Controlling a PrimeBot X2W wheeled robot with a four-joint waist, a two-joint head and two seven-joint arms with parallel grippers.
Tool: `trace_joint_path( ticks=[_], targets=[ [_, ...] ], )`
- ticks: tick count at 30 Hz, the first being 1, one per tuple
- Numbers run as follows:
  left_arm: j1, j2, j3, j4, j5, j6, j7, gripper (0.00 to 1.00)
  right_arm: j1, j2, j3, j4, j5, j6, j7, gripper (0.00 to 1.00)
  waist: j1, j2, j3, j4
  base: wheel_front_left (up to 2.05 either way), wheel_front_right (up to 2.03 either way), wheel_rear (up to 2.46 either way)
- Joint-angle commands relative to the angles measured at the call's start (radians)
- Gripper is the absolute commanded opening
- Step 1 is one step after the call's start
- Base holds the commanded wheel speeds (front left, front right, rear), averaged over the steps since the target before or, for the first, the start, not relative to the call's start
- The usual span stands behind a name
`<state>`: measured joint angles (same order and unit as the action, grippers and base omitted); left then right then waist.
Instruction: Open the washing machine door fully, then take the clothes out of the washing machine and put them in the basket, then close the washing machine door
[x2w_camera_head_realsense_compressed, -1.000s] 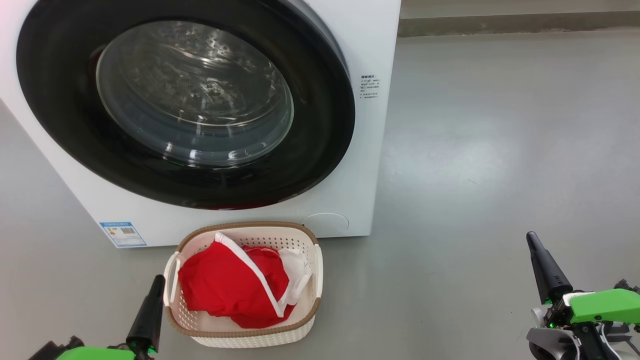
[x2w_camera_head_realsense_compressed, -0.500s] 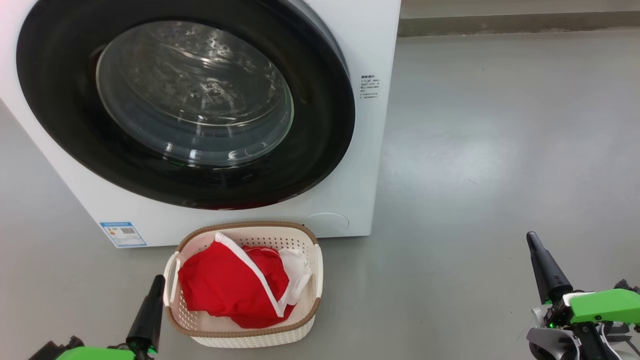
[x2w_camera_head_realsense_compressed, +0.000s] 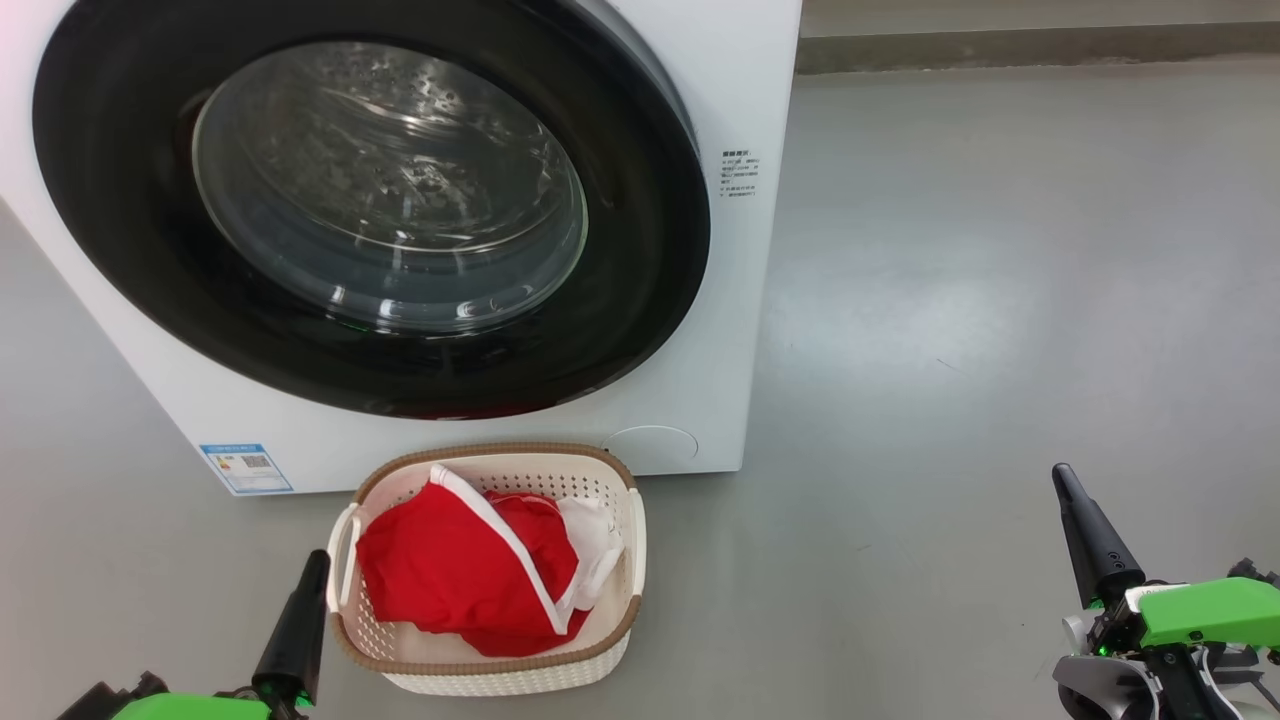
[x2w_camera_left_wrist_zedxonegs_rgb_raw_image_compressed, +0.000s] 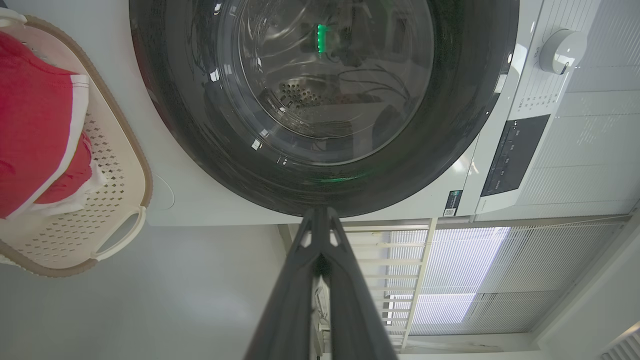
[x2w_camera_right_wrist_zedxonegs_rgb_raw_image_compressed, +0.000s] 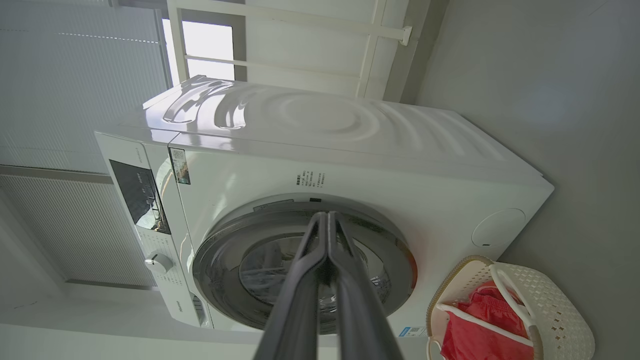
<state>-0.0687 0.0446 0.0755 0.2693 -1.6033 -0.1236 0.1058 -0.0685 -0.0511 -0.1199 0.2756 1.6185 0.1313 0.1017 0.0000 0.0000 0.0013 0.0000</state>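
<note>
I see black-rimmed glass door, seemingly closed; red clothes in near cream perforated basket; left gripper, right gripper pinched empty.

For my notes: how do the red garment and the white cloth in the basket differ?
The red garment has white trim bands; the white cloth is all white. The red garment covers most of the basket; the white cloth is a small piece at its right side. Both lie crumpled inside.

Washing machine door shut, drum access blocked. Basket close below door, top open, holding clothes. Floor to right: free passage.
</note>
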Motion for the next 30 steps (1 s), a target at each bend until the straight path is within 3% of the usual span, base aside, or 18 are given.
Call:
trace_joint_path(
  ticks=[1,30],
  targets=[
    [-0.044,0.007,0.038,-0.020,-0.005,-0.007,0.007,0.00,-0.043,-0.006,0.014,-0.027,-0.004,-0.001,0.005,0.00,0.0000,0.0000,0.000,0.000,0.00,0.00,0.00],
    [-0.044,0.006,0.039,-0.020,-0.005,-0.007,0.008,0.00,-0.044,-0.004,0.011,-0.027,-0.005,-0.001,0.007,0.00,0.0000,0.0000,0.000,0.000,0.00,0.00,0.00]
  ],
)
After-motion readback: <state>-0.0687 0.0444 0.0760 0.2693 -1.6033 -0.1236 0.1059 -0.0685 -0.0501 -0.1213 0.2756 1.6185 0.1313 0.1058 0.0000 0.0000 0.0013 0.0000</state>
